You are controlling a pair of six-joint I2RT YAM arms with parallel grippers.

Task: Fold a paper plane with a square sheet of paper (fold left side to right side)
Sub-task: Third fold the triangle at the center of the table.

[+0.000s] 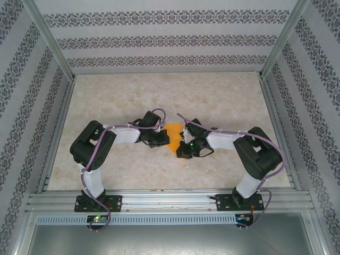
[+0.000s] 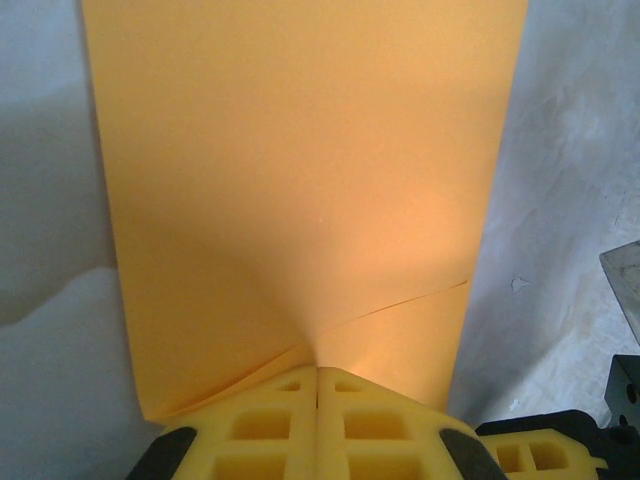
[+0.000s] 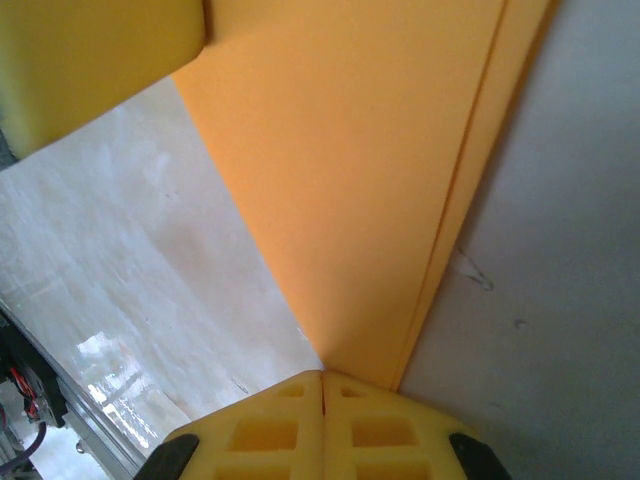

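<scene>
Marbled tabletop (image 1: 106, 106) inside patterned walls (image 1: 159, 40) holds the work mid-table. On the left, the left gripper (image 2: 318, 372) is clamped on an edge of the square sheet of paper (image 2: 300, 180) (steadying it, I judge); the right gripper (image 3: 322, 376) nips its doubled layers, likely so the fold sits aligned.

Top view: high, behind arm bases (image 1: 95, 202), tilted down toward far edge of worktop (image 1: 223, 106); whole worktop seen from afar. Left wrist view: just behind left fingers (image 2: 260, 430), facing along them, paper (image 2: 300, 180) very close. Right wrist view: same, behind right fingers (image 3: 380, 430). All three share paper at worktop centre.
</scene>
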